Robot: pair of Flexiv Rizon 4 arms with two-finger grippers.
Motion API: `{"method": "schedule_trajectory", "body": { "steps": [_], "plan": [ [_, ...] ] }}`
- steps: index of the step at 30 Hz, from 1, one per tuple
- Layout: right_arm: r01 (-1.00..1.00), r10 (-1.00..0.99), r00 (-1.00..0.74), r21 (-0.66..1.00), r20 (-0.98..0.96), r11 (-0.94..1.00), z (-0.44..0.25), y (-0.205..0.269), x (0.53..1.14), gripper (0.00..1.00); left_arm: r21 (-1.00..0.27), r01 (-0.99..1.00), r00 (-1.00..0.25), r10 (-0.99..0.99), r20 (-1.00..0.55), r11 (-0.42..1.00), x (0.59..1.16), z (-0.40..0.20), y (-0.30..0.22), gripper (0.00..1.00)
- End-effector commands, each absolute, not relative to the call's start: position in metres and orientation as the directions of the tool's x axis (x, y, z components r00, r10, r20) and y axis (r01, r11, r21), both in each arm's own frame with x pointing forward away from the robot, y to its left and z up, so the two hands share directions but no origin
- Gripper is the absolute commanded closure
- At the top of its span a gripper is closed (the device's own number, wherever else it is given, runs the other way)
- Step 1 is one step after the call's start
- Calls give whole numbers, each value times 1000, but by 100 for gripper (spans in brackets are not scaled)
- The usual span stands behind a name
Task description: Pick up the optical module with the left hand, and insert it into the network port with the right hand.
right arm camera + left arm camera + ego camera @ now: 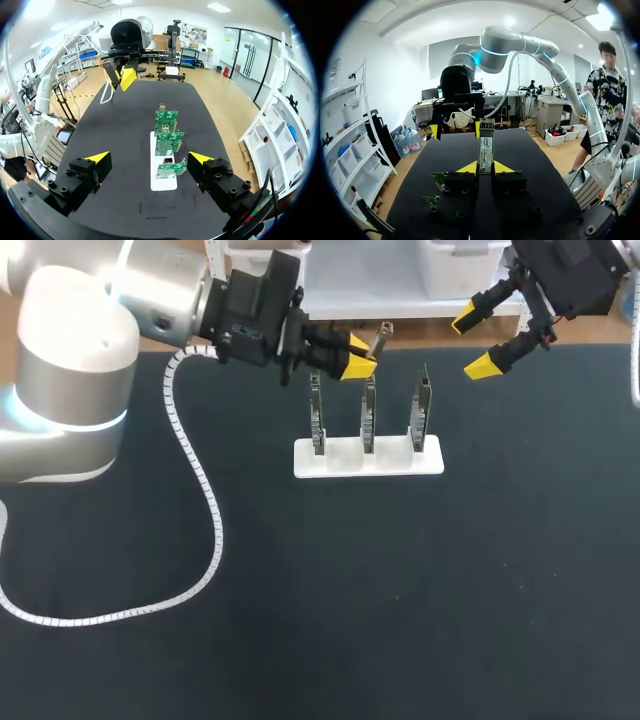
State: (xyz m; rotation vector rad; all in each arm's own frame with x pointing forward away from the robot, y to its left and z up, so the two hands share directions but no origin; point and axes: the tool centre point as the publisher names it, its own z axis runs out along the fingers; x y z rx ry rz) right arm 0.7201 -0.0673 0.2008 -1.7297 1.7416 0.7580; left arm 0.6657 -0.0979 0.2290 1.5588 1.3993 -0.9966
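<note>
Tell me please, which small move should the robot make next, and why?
Probably the left gripper should move toward the right gripper to hand over the optical module. The left gripper is shut on the module and holds it above the table, while the right gripper is open, empty and apart from it.

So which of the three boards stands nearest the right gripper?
The right-end board in the holder; the middle and left boards stand farther from the right gripper.
</note>
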Motion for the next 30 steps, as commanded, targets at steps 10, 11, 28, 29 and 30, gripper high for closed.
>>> {"method": "schedule_trajectory", "body": {
  "steps": [10, 11, 28, 29, 30],
  "plan": [
    [-1000, -681, -7, 3, -732, 8, 201, -67, 719, 0, 82, 994, 97, 258, -961, -65, 653, 246, -121, 100],
    [-1000, -681, -7, 3, -732, 8, 201, -67, 719, 0, 87, 994, 100, 252, -962, -62, 651, 247, -124, 100],
    [-1000, -681, -7, 3, -732, 8, 201, -67, 719, 0, 137, 991, 133, 201, -970, 4, 657, 247, -180, 100],
    [-1000, -681, -7, 3, -732, 8, 201, -67, 719, 0, 140, 990, 136, 218, -967, 2, 659, 246, -182, 100],
    [-1000, -681, -7, 3, -732, 8, 201, -67, 719, 0, 136, 991, 131, 229, -965, 6, 661, 244, -183, 100]
  ]
}}
